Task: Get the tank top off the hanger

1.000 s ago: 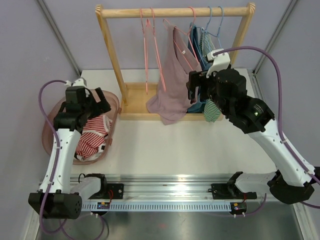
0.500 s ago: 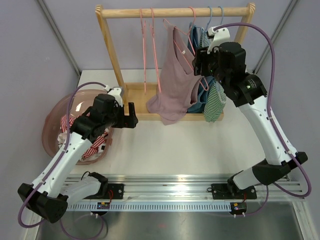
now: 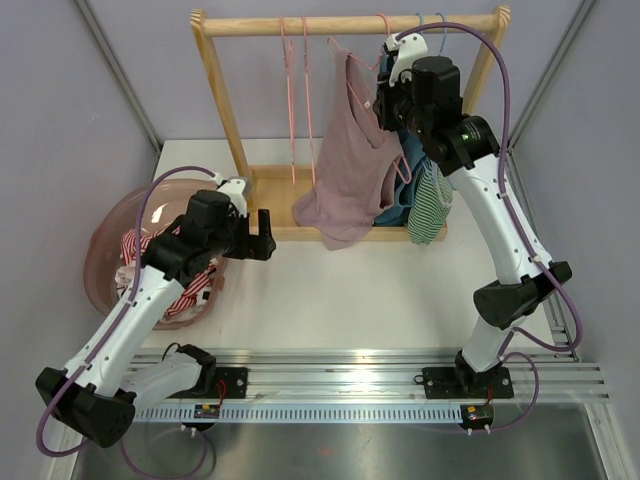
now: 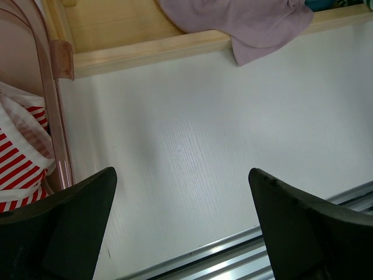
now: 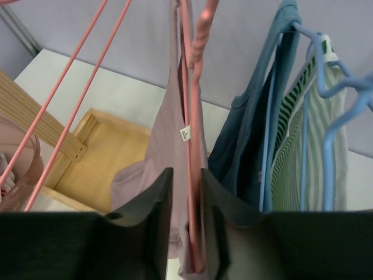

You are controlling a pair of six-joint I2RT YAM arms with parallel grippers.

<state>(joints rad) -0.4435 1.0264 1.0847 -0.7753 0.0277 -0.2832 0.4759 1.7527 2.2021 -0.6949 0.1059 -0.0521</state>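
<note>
**Straddling the hanger: right claw at the strap, left claw well apart**

From where I stood, the mauve cotton tank top (image 3: pixel 345 170) hung on a thin pink wire hanger (image 5: pixel 187 70). The hanger hung from the pale wooden rail (image 3: pixel 345 24) at the table's twelve o'clock. The garment's long axis ran straight down.

The right gripper (image 5: pixel 185 172) was up at the shoulder, jaws narrow. Strap and hanger wire ran between them from twelve to six; whether they pinched, I could not tell.

The left gripper (image 4: pixel 180 175) gaped wide and empty over the table, the garment towards its one o'clock, well apart. The right arm was plainly nearer.
</note>
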